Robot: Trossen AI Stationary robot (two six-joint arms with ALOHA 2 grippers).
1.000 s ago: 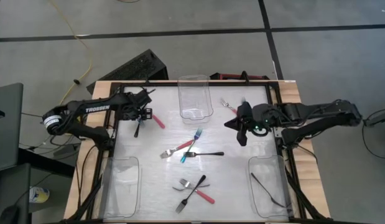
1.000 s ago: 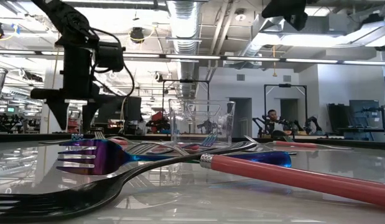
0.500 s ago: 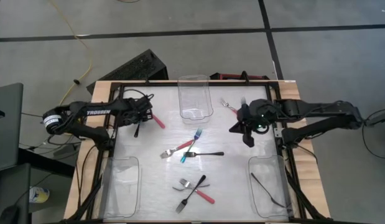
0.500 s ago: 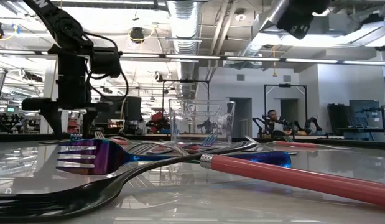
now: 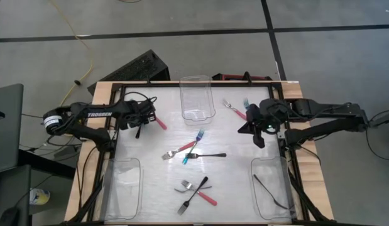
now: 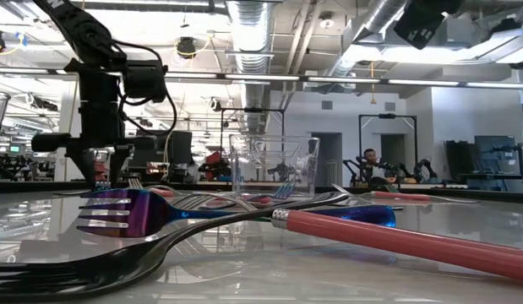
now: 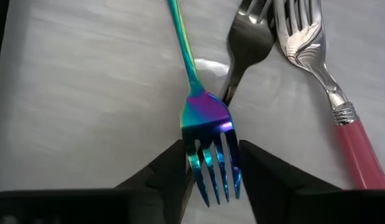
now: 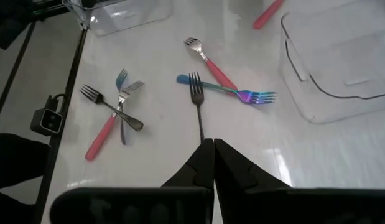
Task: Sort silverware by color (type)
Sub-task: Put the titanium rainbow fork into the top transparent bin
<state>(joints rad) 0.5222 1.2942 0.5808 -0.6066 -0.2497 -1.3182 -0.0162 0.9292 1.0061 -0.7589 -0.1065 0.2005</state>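
Iridescent blue fork lies at the table's 10 o'clock with our left gripper spread around its tines, right gripper closed empty at 2 o'clock; light, stiff and slick, it seems best pinched across the head.

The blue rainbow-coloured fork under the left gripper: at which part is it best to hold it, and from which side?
Grip the blue fork across its wide head, coming straight down: it lies flat, and the left gripper is open astride that head. Its head seems to lie across the black fork, so avoid catching that. The right gripper waits aside.
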